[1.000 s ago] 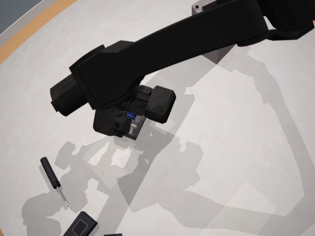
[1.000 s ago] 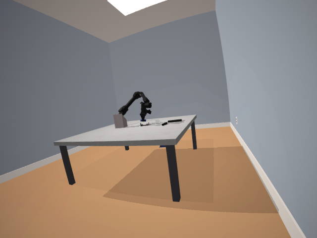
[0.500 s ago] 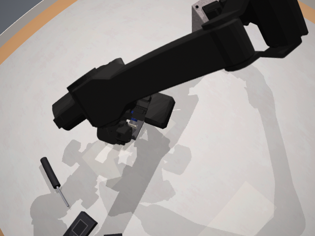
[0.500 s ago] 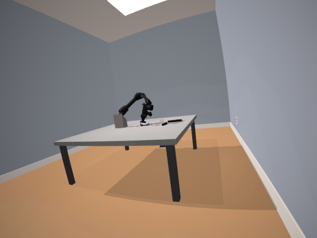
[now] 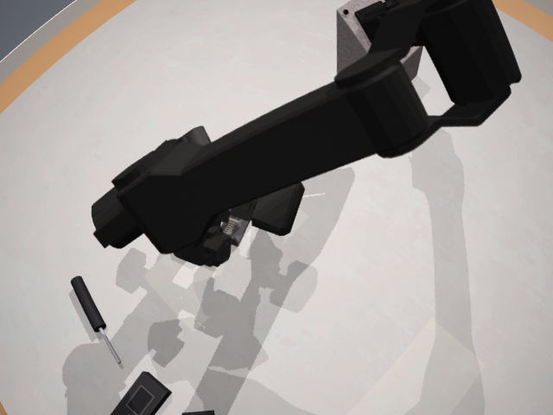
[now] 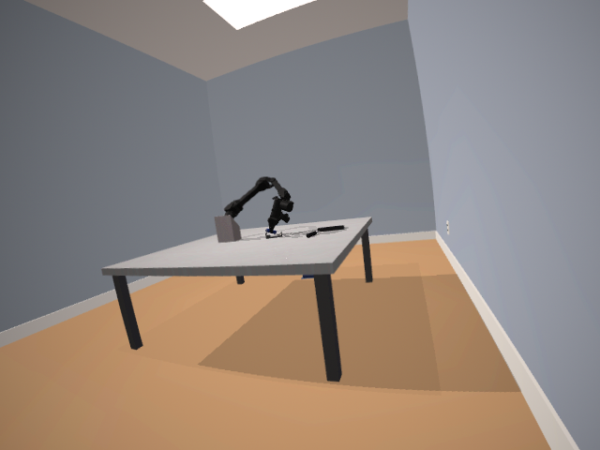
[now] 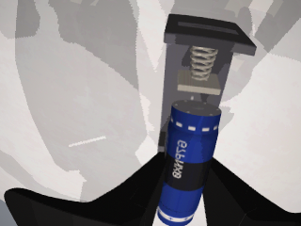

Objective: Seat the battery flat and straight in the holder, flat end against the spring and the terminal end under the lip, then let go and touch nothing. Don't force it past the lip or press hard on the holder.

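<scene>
A blue battery [image 7: 197,146] with a black band is between the fingers of my gripper [image 7: 184,161] [image 6: 271,229], which is shut on it. Its flat end faces the spring [image 7: 203,63] [image 5: 231,224] and its light plate. The battery is above the dark holder [image 7: 171,71] [image 5: 241,230] [image 6: 274,236], turned slightly from the holder's long axis, with a gap between its flat end and the spring plate in the wrist view. The terminal end is at the lower frame edge; the lip end of the holder is hidden behind battery and fingers. I cannot tell whether the battery touches the holder.
A screwdriver [image 5: 87,301] [image 6: 310,234] lies on the table beyond the holder. A dark boxy device [image 5: 140,397] lies past it, and another dark thing [image 5: 199,412] shows at the lower frame edge. The grey block [image 5: 348,51] [image 6: 226,229] stands at the arm's base.
</scene>
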